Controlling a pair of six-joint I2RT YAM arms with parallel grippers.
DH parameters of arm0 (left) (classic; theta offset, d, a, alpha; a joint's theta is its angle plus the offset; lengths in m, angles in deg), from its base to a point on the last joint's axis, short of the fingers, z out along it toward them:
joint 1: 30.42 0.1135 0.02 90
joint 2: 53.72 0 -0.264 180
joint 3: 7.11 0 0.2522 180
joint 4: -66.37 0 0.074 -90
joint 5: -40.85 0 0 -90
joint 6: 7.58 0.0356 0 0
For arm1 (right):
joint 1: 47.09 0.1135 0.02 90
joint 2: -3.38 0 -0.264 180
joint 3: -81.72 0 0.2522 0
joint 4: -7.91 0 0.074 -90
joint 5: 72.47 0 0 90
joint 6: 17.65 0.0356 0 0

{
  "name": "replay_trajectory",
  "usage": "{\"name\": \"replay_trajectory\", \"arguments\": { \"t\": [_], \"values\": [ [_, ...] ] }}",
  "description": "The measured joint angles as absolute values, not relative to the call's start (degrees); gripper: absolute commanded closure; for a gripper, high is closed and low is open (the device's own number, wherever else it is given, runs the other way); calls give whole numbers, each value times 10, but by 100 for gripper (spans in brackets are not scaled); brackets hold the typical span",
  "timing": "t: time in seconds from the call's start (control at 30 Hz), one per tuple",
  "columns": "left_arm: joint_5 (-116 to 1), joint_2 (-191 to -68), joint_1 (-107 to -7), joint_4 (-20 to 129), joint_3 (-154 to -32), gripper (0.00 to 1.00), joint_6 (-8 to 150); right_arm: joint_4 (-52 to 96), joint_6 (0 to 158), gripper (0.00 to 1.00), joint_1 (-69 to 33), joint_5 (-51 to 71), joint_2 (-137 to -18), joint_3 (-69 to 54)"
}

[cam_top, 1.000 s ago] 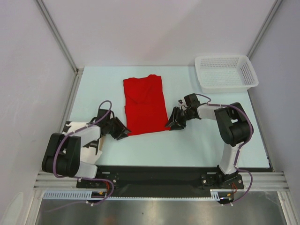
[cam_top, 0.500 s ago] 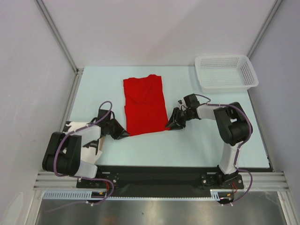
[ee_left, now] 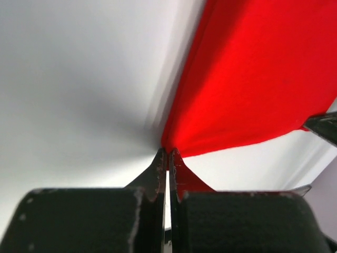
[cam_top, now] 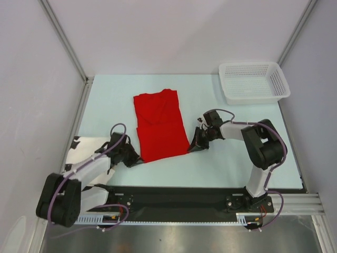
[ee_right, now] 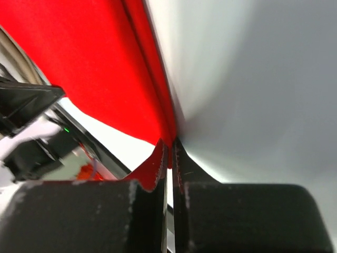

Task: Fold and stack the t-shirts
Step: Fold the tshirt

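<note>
A red t-shirt (cam_top: 159, 124), folded lengthwise into a long strip, lies on the pale table. My left gripper (cam_top: 138, 156) is shut on its near left corner; the left wrist view shows the red cloth (ee_left: 253, 79) pinched at the closed tips (ee_left: 168, 153). My right gripper (cam_top: 192, 146) is shut on the near right corner; the right wrist view shows the cloth (ee_right: 95, 63) caught between the closed tips (ee_right: 169, 143). Both grippers hold the near hem low over the table.
A white mesh basket (cam_top: 254, 81) stands at the back right corner. The table's left edge and metal frame run beside the left arm. Grey walls enclose the back and sides.
Both grippers have closed on the shirt's near corners and pulled it toward me and slightly left. The left arm has drawn back toward its base.
</note>
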State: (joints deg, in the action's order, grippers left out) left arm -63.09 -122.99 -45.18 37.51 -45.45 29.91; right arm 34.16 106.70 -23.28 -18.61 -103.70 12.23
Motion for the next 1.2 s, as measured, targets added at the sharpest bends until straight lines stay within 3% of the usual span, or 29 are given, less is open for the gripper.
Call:
{"name": "replay_trajectory", "arguments": {
  "t": [0.33,0.57,0.8,1.0,1.2],
  "values": [
    [-596,-974,-560,223,-387,100,218,372,1066,100,-178,-152,-844,289],
    [-578,-913,-611,149,-396,100,173,422,1077,100,-172,-145,-749,312],
    [-542,-1036,-571,103,-596,100,228,509,1052,100,-201,-143,-805,116],
    [-574,-1210,-442,141,-763,100,320,540,1022,100,-243,-156,-951,-126],
    [-628,-1407,-395,182,-906,100,385,572,1006,100,-265,-171,-1122,-312]
  ]
}}
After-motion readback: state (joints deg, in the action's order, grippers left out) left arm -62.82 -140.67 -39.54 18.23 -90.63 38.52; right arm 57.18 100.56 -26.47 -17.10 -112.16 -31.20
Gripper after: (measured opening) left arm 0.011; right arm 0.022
